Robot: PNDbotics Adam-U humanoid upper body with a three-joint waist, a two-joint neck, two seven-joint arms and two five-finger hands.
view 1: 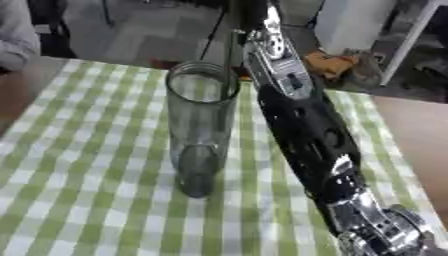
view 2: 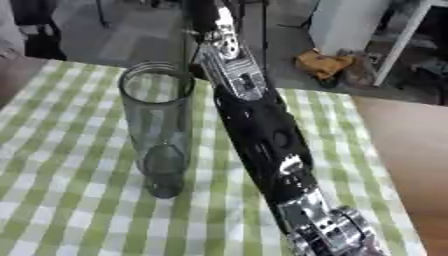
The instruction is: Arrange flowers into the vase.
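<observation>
Here we see the glass vase upright on the checked table. Our right arm stretches just beside the vase. Its robot hand is out of view above the frame, so we cannot see its state.

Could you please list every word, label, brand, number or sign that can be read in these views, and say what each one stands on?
None can be read.
Glass vase: clear and plain, no label or print.
Green-and-white checked tablecloth: pattern only, no text.
Right arm: black and silver, no marking that can be made out.
Orange object on the floor beyond the table: too blurred to tell whether it carries any text.
</observation>
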